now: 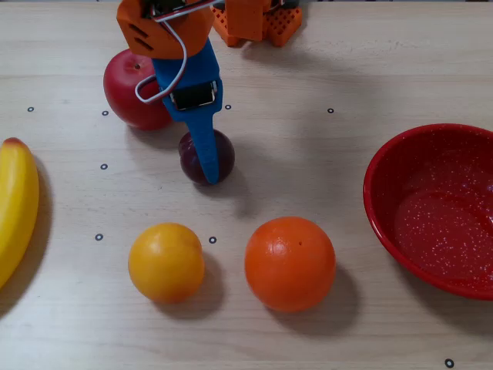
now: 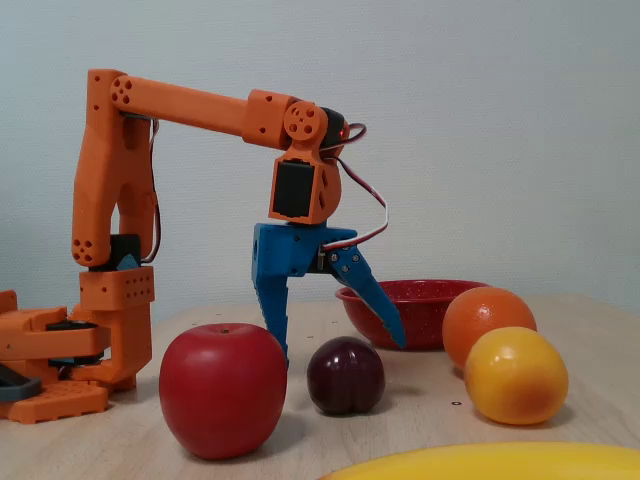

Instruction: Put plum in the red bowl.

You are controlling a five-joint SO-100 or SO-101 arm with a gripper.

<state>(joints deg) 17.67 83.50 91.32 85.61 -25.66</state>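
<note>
The plum rests on the table, small, dark purple and glossy. My blue gripper is open and hangs straight down over it. In the fixed view one fingertip stands left of the plum and the other to its right, both just below its top, with no contact visible. From overhead a blue finger crosses the plum and hides its middle. The red bowl sits apart at the right edge of the overhead view, with nothing in it.
A red apple sits close beside the plum, partly under the arm. An orange, a yellow-orange fruit and a banana lie nearer the front. The arm's orange base stands behind.
</note>
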